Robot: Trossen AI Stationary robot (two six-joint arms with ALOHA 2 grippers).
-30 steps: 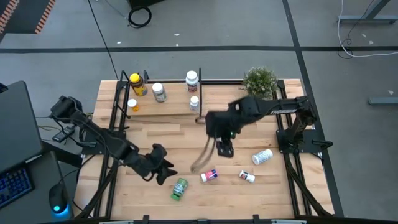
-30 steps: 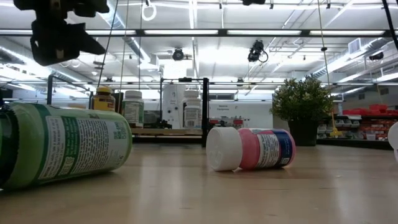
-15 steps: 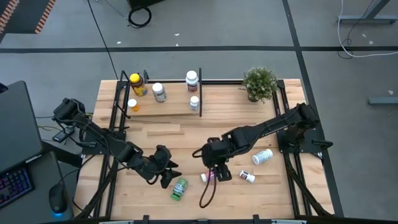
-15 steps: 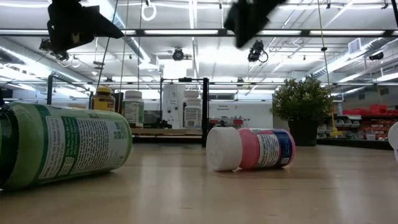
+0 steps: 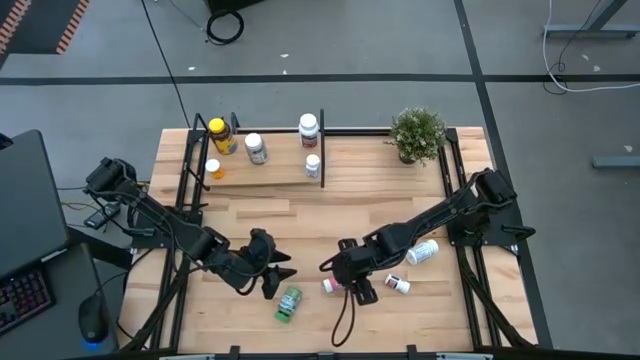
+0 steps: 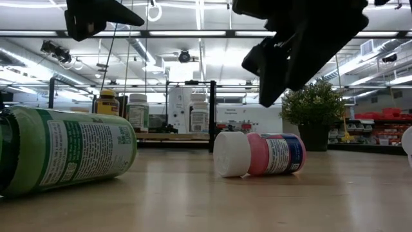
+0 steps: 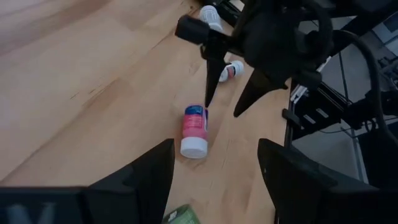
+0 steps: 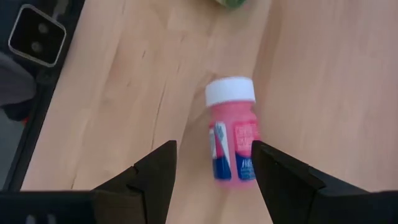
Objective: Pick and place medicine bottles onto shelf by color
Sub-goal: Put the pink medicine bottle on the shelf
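The medicine bottles are split between two places: five stand on the shelf (image 5: 262,176) in the upper left of the high view, among them an amber yellow-capped bottle (image 5: 221,135), while four lie on their sides on the plank table (image 5: 400,200) in the lower half. The green bottle (image 5: 289,302) lies lowest, near the left gripper (image 5: 276,279), whose fingers stand apart and empty just above it. The right gripper (image 5: 357,291), in the lower centre, hangs with its fingers parted over the pink bottle (image 5: 335,284), not clasping it as far as the low view lets one judge. A white bottle (image 5: 422,251) and a smaller one (image 5: 398,284) lie right of it. A potted plant (image 5: 418,132) stands upper right.
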